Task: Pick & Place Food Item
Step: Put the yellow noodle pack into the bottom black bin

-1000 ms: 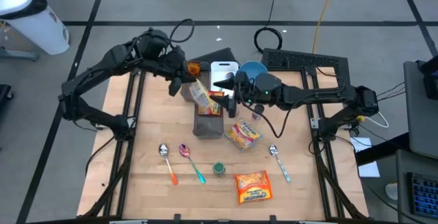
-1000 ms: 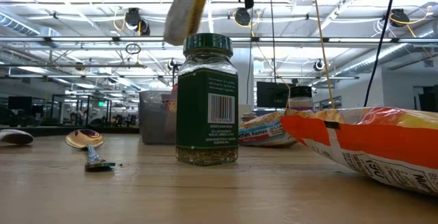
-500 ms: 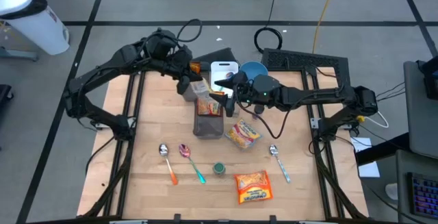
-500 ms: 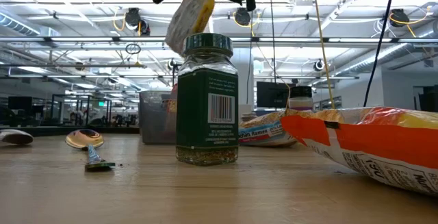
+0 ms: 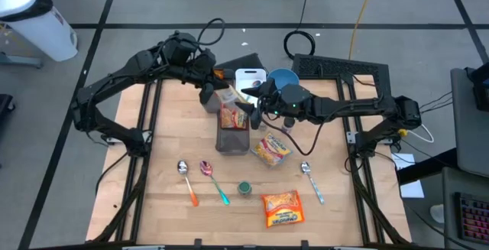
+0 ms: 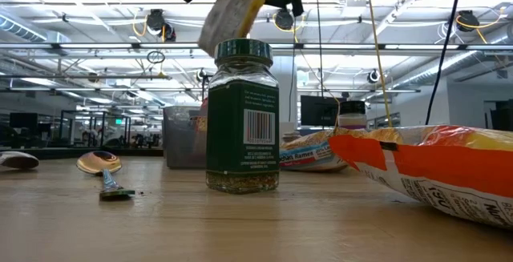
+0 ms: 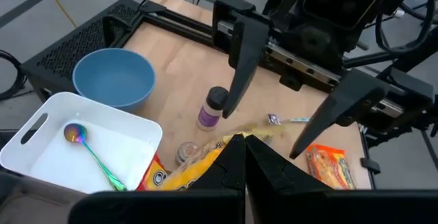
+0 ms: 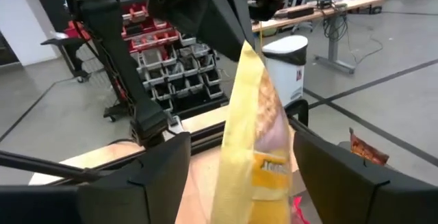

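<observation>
Above the grey plastic bin [image 5: 231, 131] both tools crowd the air around a hanging yellow snack packet [image 5: 227, 99]. A white tray [image 5: 248, 78] and blue bowl [image 5: 283, 77] block the desk's [image 5: 168, 204] far edge; bare wood lies open left of the spoons [image 5: 183, 173].

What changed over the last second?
The left gripper, shut on the yellow packet, carried it a little toward the right gripper, above the bin. The right gripper edged closer, fingers either side of the packet, narrowing. Jar, spoons and snack bags stayed put.
</observation>
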Controlling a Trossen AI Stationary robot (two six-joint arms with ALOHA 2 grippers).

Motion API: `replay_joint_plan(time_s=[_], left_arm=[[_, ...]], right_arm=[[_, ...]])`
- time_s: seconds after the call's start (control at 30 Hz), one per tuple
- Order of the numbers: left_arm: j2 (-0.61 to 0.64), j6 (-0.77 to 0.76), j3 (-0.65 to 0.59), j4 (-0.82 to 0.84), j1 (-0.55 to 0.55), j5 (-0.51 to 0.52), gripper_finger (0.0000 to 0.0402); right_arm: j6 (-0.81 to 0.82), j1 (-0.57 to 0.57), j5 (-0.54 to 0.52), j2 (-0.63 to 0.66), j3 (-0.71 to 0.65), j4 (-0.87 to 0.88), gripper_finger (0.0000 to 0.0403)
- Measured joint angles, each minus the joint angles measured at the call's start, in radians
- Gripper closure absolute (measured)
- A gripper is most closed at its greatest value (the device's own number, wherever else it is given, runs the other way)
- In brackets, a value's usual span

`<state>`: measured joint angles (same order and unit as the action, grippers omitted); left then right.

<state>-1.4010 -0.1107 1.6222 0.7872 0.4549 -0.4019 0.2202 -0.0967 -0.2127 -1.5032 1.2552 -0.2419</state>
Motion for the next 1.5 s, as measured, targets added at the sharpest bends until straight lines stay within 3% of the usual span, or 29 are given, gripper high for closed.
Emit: replay_joint_plan(time_s=[0.33,0.73,1.03,1.5], left_arm=[[0.0,-0.004,0.0,0.0,0.0,-0.016,0.0401],[0.0,-0.003,0.0,-0.004,-0.009,-0.017,0.0401],[0.0,-0.002,0.0,-0.031,-0.031,-0.018,0.0401],[0.002,0.049,0.0,-0.049,-0.028,-0.017,0.0358]], right_arm=[[0.002,0.0,0.003,0.0,0.0,-0.001,0.0246],[0.003,0.0,0.004,0.0,-0.001,0.001,0.03],[0.003,0.0,0.004,0.0,-0.001,0.012,0.0391],[0.004,0.0,0.009,0.001,-0.002,0.015,0.0402]])
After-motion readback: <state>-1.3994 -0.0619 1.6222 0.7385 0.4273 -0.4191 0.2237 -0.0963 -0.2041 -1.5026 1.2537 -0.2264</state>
